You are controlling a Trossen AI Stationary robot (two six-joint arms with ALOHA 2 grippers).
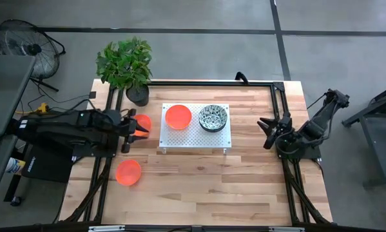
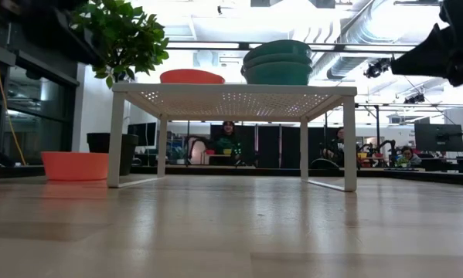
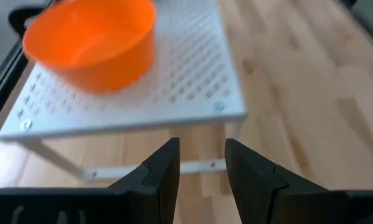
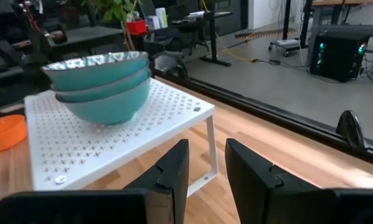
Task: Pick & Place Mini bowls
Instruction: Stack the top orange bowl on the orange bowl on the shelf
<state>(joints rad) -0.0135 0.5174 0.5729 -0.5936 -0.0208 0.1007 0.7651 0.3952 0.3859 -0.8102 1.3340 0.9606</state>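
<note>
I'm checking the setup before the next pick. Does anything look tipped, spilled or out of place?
Nothing stands out. One orange bowl and the stack of speckled bowls sit upright on the white perforated shelf. Two more orange bowls rest upright on the table, one by the left gripper.

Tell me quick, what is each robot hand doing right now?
Left hand: open, holding nothing, facing the white rack.
Right hand: open, holding nothing, near the table's right side.

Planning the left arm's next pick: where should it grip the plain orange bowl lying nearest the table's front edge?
Grip the orange bowl by its thin rim, coming straight down, one finger inside and one outside: it sits upright, mouth open, alone on the wooden table.
</note>
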